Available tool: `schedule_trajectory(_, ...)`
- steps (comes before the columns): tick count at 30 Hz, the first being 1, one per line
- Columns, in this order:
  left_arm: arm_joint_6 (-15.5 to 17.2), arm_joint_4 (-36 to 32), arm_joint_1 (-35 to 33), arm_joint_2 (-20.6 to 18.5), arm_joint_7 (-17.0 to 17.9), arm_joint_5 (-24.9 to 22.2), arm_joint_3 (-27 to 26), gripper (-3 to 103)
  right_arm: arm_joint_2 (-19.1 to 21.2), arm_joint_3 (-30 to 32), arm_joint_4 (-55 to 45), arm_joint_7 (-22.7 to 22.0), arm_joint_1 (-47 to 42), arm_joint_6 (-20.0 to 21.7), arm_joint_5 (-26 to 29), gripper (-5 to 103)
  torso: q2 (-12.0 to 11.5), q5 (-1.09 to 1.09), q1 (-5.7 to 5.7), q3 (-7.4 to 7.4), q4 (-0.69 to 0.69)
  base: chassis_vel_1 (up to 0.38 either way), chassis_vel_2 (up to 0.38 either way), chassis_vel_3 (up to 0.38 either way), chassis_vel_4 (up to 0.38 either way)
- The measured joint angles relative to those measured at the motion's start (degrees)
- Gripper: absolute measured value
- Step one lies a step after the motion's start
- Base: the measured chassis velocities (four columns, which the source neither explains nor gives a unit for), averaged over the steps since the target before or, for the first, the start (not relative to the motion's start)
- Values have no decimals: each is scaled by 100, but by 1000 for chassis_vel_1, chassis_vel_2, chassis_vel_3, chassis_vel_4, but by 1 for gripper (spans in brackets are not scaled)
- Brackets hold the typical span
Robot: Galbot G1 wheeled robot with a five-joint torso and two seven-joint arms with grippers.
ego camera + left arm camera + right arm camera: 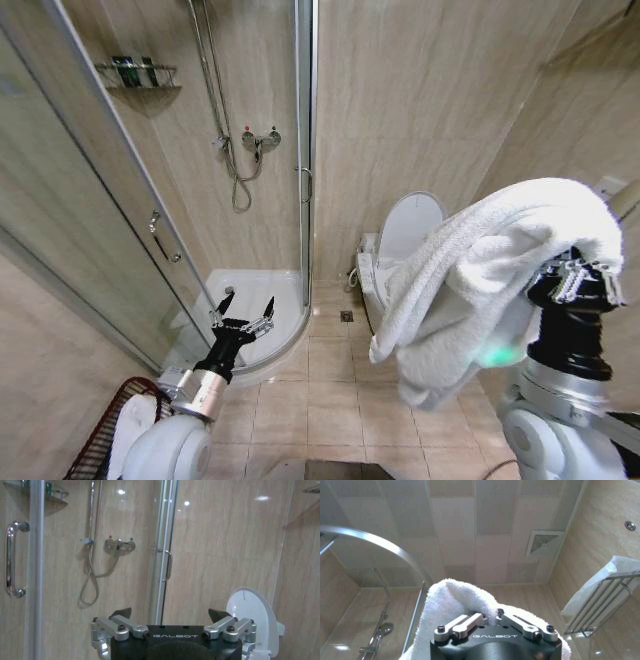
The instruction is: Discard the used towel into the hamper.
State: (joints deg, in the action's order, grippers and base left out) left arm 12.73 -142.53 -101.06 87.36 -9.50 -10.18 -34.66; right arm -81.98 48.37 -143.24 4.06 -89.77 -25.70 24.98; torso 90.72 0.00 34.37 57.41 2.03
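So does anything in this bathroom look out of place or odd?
Mostly the white towel: it hangs bunched from the right claw, held high above the floor, far from the hamper at the robot's lower left. The toilet lid stands open. Nothing looks spilled or broken.

Floor: you see beige tiles (pixel 330 395) with a small drain (pixel 346 316) set in them.
On it, left: your hamper (pixel 100 440) stands at the lower edge.
On it, middle: the shower tray (pixel 262 300).
On it, right: the toilet (pixel 385 262), lid up.
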Motion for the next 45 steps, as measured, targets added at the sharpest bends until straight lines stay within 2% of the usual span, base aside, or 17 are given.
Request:
schedule_trajectory(19, 0, 0, -1, 0, 0, 0, 0, 100, 10, -14, -1, 4, 21, -82, -2, 3, -9, 0, -9, -9, -2, 86, -78, -80, 74)
schedule_trajectory(25, 0, 0, 0, 0, 0, 0, 0, 100, 18, -12, -1, 13, 29, -96, 0, 3, -197, 1, -86, -102, 0, -20, 10, 26, -16)
schedule_trajectory(37, 0, 0, 0, 0, 0, 0, 0, 100, 14, -43, 0, 26, 39, -100, 4, 3, -692, 0, -322, -371, -1, -3, 0, 5, -3)
schedule_trajectory(45, 0, 0, 1, 0, 0, 0, 0, 100, 15, -48, 0, 34, 23, -146, 14, 3, -754, 0, -349, -405, -1, 0, 0, 0, 0)
